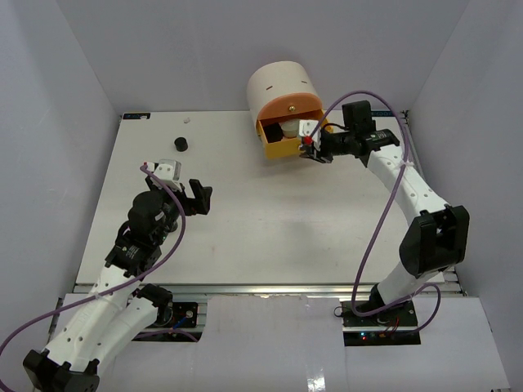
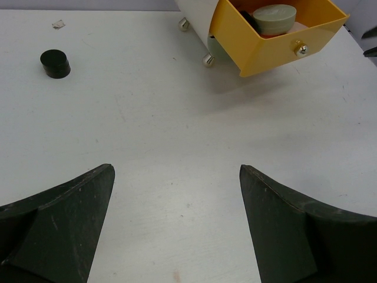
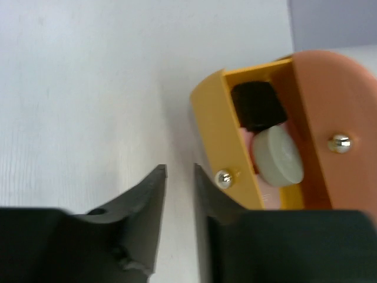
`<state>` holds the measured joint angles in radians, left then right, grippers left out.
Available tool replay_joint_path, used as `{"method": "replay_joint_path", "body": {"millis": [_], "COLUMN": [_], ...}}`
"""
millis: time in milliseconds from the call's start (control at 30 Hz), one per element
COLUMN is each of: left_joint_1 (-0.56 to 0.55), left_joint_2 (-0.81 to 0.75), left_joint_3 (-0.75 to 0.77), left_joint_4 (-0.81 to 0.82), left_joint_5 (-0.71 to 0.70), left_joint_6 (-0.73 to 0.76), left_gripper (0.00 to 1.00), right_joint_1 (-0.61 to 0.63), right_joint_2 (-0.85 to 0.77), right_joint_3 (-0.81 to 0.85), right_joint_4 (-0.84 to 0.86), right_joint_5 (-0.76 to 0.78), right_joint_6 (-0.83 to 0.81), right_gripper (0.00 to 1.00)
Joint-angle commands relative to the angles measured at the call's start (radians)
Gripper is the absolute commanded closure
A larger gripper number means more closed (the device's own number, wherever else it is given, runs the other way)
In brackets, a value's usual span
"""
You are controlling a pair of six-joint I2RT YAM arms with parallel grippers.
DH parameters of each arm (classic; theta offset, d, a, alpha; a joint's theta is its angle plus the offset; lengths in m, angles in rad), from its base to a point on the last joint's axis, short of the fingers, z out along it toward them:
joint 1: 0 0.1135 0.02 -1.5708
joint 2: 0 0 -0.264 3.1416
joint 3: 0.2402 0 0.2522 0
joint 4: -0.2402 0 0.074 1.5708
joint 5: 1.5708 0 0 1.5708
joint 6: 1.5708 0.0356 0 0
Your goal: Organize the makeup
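I'm judging most makeup stowed, a grey-green compact [image 2: 274,19] lying in the yellow drawer [image 2: 277,50], one black jar [image 2: 55,63] waiting on the worktop [image 2: 177,147], left tool [image 2: 177,227] spread, right tool [image 3: 179,224] nearly pressed together, pinching nothing.

Yellow drawer [image 2: 277,50]: glossy plastic, shiny metal knob [image 2: 301,49]. Black jar [image 2: 55,63]: matt. Table [image 2: 177,135]: matt white, lightly scuffed.

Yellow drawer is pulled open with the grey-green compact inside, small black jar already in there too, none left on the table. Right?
Not quite. One small black round jar sits out on the white table, far from the open yellow drawer; the left wrist view shows it. The grey-green round compact does lie in that drawer.
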<state>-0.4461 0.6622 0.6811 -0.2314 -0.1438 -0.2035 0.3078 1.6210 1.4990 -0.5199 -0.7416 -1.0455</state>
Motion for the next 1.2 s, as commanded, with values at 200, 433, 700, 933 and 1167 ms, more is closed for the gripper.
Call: {"method": "replay_joint_path", "body": {"millis": [200, 433, 700, 933, 1167], "left_joint_1": [0.009, 0.014, 0.026, 0.034, 0.039], "left_joint_2": [-0.003, -0.004, -0.001, 0.004, 0.006], "left_joint_3": [-0.002, -0.002, -0.003, -0.002, -0.003], "left_joint_4": [0.021, 0.021, 0.023, 0.024, 0.024], "left_joint_5": [0.015, 0.014, 0.016, 0.021, 0.02], "left_joint_6": [-0.005, -0.004, -0.004, -0.005, -0.004], "left_gripper": [0.02, 0.02, 0.02, 0.02, 0.02], "right_joint_1": [-0.003, 0.009, 0.045, 0.095, 0.109], "right_joint_2": [0.164, 0.331, 0.44, 0.505, 0.555], "right_joint_3": [0.008, 0.141, 0.302, 0.328, 0.338], "right_joint_4": [-0.186, -0.09, 0.123, 0.389, 0.557], "right_joint_5": [0.236, 0.333, 0.403, 0.544, 0.674], "right_joint_6": [-0.51, -0.437, -0.224, 0.022, 0.229], "right_gripper": [0.87, 0.88, 0.8, 0.7, 0.51]}}
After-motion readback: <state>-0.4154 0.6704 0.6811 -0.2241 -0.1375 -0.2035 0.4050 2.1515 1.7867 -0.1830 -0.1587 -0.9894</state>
